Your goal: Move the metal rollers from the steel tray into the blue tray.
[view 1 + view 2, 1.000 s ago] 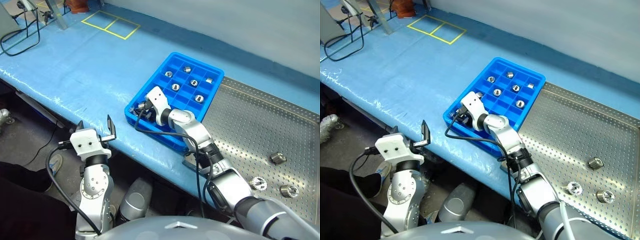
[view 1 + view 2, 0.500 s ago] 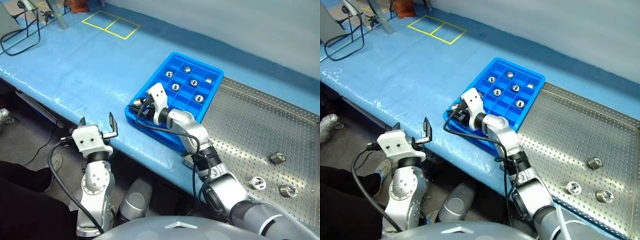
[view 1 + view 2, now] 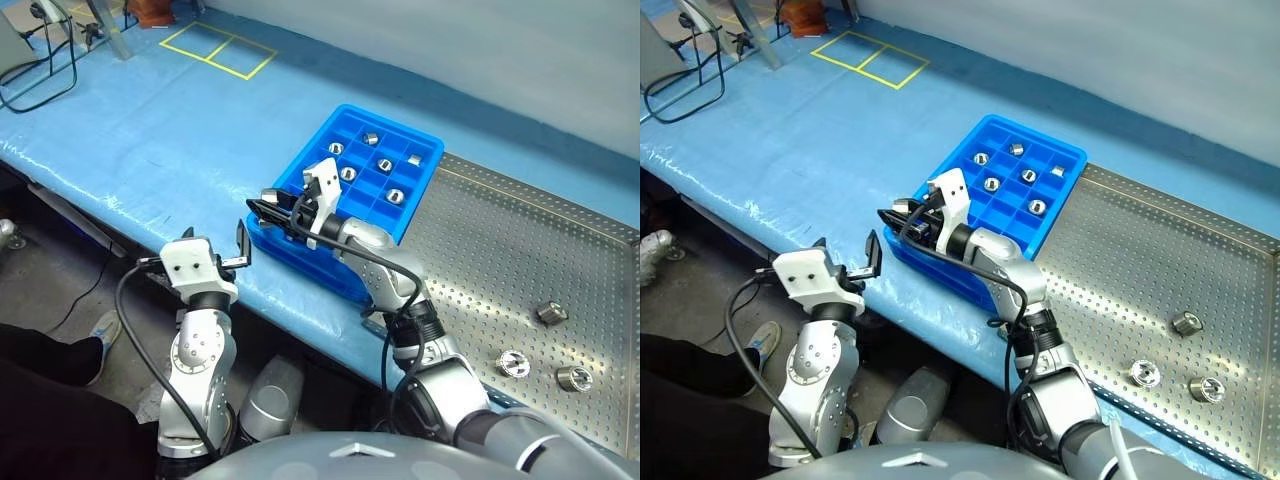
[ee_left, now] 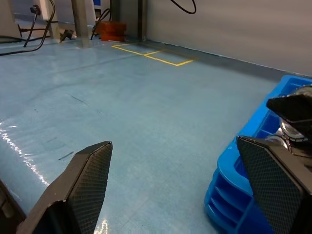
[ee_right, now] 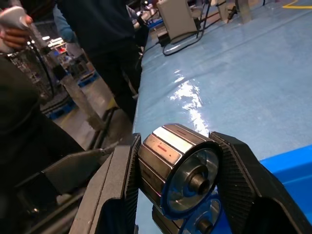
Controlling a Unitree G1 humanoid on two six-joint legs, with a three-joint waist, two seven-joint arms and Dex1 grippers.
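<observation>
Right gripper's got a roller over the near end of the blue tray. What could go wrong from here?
1. The right gripper pinches the roller only by its curved sides, above the blue tray's near-left corner; a slip could send it onto the table cover or the floor.
2. The open left gripper sits close beside that corner, so a swing of either arm might clip it.
3. Three rollers remain on the steel tray.

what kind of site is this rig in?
Probably a factory floor or industrial test bay: a long bench under a pale blue cover, yellow floor-style marking tape, a perforated steel tray and a compartmented blue tray of metal rollers.
</observation>
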